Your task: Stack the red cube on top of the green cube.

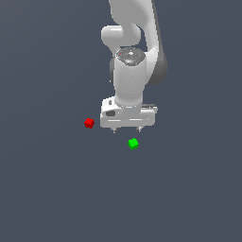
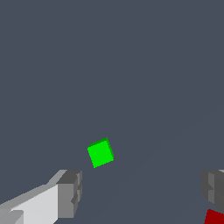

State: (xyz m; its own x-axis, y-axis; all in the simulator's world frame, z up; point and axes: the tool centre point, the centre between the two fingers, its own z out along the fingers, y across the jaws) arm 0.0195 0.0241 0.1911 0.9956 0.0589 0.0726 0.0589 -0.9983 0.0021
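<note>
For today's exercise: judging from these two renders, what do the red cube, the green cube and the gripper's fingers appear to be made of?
Red cube: flat, matte, plastic-like; uniform colour, no texture. Green cube: the same look, only its faces shade differently. Gripper fingers: dull grey, possibly metal or rubber. These are simulator renders, so materials stay guesses.

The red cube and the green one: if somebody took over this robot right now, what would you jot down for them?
Gripper: open, empty, hanging above the floor between the cubes.
Red cube: on the floor, toward the exterior view's left of the gripper, untouched.
Green cube: on the floor, apart from the red one, nothing on it.
Done: nothing yet.
Left: grasp the red cube, carry it over, set it on the green cube, release.
</note>
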